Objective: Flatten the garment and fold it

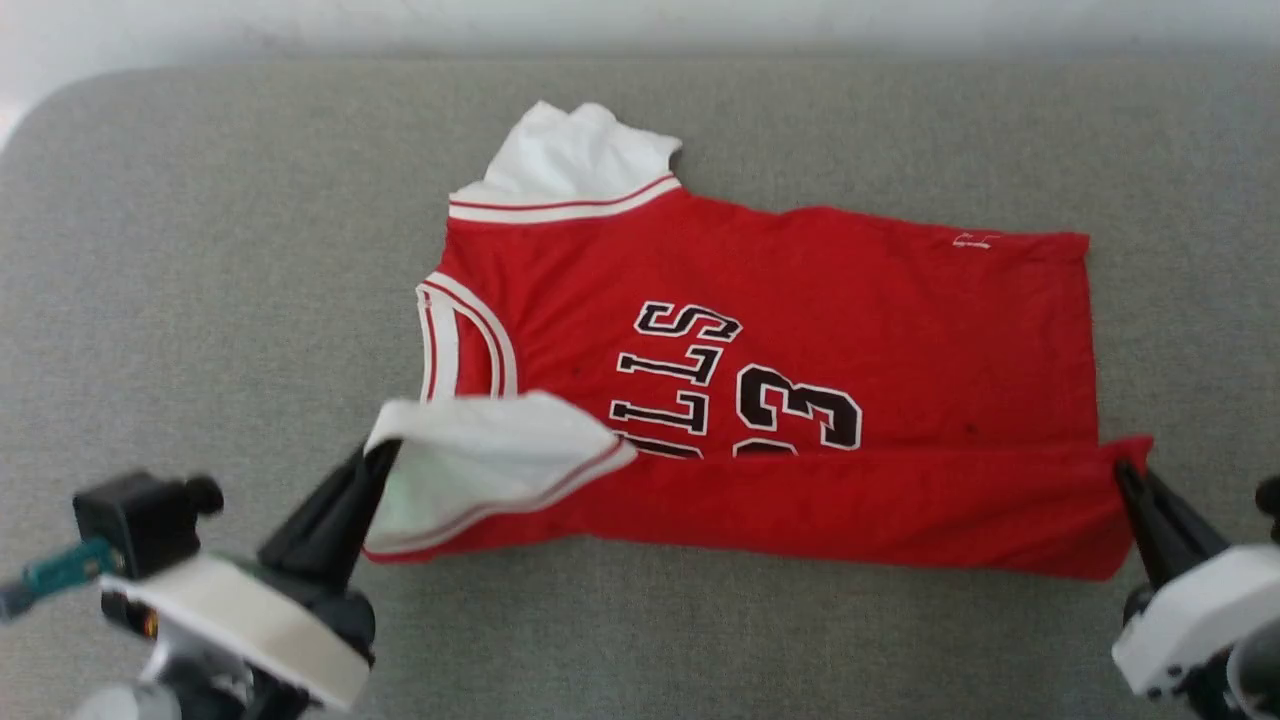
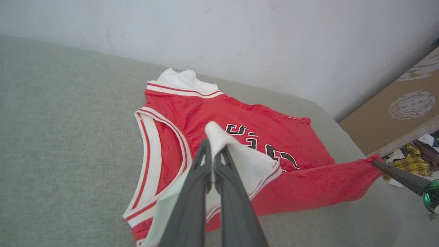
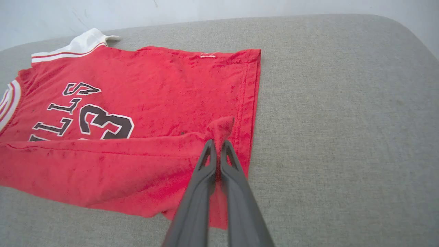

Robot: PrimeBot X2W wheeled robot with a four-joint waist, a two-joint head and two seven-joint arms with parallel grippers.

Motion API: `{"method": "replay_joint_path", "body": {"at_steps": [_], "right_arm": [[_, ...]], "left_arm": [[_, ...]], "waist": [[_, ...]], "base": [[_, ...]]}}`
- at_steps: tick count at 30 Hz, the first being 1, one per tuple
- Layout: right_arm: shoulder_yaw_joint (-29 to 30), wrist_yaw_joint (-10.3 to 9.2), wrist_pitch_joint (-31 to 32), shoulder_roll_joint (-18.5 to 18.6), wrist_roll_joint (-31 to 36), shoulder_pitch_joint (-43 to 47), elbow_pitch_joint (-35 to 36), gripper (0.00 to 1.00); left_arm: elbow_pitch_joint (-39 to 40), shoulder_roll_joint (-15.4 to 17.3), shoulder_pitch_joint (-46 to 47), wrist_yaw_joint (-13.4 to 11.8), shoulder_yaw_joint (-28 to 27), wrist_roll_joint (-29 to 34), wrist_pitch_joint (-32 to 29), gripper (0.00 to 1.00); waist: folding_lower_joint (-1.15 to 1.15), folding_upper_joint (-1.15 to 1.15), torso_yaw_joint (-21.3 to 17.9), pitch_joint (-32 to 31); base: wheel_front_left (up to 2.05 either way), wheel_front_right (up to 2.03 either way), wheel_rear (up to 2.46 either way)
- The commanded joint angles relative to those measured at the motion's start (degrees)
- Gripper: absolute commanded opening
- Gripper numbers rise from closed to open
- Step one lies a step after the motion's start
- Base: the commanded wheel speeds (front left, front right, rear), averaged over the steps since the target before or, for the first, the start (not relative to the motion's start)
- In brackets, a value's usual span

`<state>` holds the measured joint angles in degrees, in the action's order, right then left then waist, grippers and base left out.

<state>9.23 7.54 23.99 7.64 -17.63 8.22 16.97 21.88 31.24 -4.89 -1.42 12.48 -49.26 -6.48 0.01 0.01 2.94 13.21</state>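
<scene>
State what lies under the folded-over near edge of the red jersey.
Under the flap lies the front of the jersey. The lower parts of its black lettering are covered.

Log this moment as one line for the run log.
garment: red jersey, near edge folded over front | left hand: shut on white sleeve | right hand: shut on hem corner | under: grey upholstered surface

Grey fabric surface [image 1: 200,300] — the red garment [image 1: 850,300] lies spread on it.
</scene>
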Motion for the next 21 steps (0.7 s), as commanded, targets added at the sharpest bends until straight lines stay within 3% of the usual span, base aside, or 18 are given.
{"method": "replay_joint_path", "body": {"at_steps": [1, 8, 18, 19, 20, 21], "right_arm": [[-0.21, -0.05, -0.66, 0.45, 0.83, -3.01, -0.89, 0.0], [-1.67, -0.05, 0.16, 1.55, 4.1, -12.06, -7.15, 0.0], [-3.09, -0.05, -0.11, 0.97, 5.03, -15.99, -15.22, 0.0], [-2.92, -0.05, -0.1, 0.89, 5.03, -15.94, -15.59, 0.07], [-2.84, -0.05, -0.09, 0.88, 5.0, -15.86, -15.8, 0.66], [-2.8, -0.05, -0.37, 0.89, 4.85, -15.82, -15.79, 1.0]], "left_arm": [[-1.73, 0.51, 4.25, 1.3, 0.36, 0.91, -0.13, 0.0], [-11.94, -0.08, 16.31, 4.55, 2.32, 2.41, -0.87, 0.0], [-26.96, -3.0, 21.5, 5.91, 6.78, 6.5, 1.84, 0.0], [-27.74, -3.5, 21.64, 5.88, 6.82, 6.42, 2.34, 0.0], [-28.39, -3.93, 21.79, 5.78, 6.74, 6.4, 2.93, 0.0], [-28.89, -4.25, 21.89, 5.63, 6.6, 6.44, 3.58, 0.19]], "waist": [[-0.01, -0.01, -0.99, 4.63], [-0.01, -0.01, -2.69, 10.44], [-0.01, -0.01, -2.69, 12.37], [-0.01, -0.01, -2.55, 12.21], [-0.01, -0.01, -2.39, 11.98], [-0.01, -0.01, -2.26, 11.71]], "base": [[0.0, 0.0, 0.0], [0.0, 0.0, 0.0], [0.0, 0.0, 0.0], [0.0, 0.0, 0.0], [0.0, 0.0, 0.0], [0.0, 0.0, 0.0]]}}
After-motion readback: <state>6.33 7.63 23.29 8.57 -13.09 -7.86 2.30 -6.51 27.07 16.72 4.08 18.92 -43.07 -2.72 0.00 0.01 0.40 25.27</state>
